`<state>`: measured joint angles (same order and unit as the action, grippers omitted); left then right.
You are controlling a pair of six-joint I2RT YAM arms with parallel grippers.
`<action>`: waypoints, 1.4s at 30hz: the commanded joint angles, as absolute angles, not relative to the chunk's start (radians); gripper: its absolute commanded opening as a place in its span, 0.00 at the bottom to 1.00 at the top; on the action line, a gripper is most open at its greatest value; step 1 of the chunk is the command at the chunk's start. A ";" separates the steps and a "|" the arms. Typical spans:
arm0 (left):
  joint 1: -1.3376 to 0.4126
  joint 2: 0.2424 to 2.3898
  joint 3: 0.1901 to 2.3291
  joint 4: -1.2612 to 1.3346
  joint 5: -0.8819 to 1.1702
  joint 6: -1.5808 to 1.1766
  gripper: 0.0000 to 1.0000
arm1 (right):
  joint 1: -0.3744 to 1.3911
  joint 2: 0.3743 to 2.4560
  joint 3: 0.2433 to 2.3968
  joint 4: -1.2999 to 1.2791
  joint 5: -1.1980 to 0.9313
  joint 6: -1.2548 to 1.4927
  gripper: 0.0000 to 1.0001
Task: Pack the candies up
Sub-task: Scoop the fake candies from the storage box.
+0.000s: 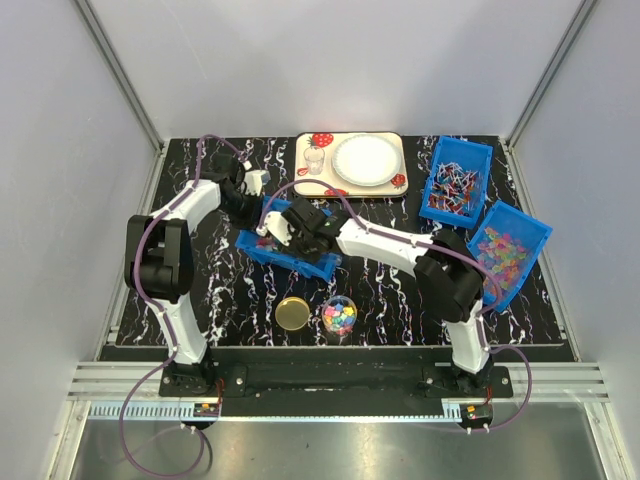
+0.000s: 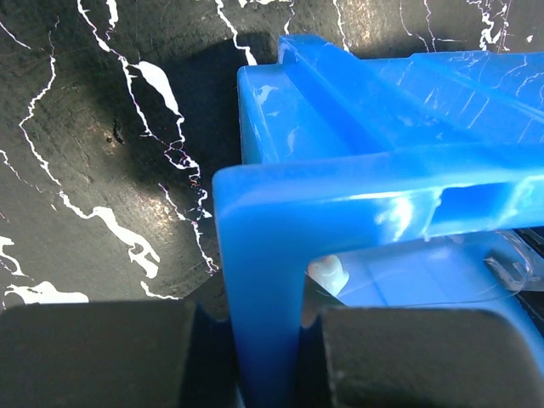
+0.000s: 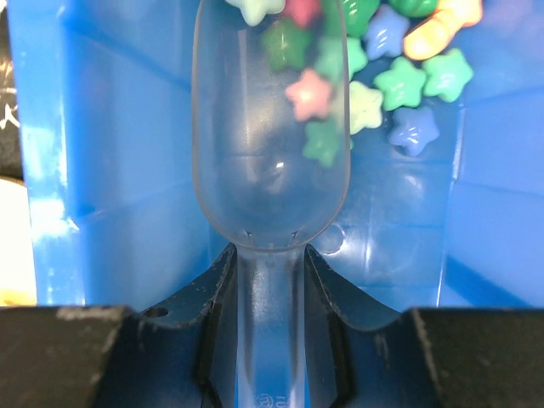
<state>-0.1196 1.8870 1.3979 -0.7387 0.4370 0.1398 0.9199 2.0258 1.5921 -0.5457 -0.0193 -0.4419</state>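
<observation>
While the jaws of our left gripper (image 2: 259,365) pinch the blue plastic bin (image 2: 382,170) by its wall, those of our right gripper (image 3: 272,340) hold the clear plastic scoop (image 3: 268,170). We should slide it level under the bright star-shaped candies (image 3: 399,81), upper right.

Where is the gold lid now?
In the top view, the gold lid lies on the table just left of the candy jar, on the near side of the middle blue bin.
</observation>
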 commanded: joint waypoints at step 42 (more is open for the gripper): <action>-0.120 1.853 1.445 -0.690 0.538 0.095 0.00 | 0.770 1.422 1.270 -0.530 -0.176 -0.552 0.00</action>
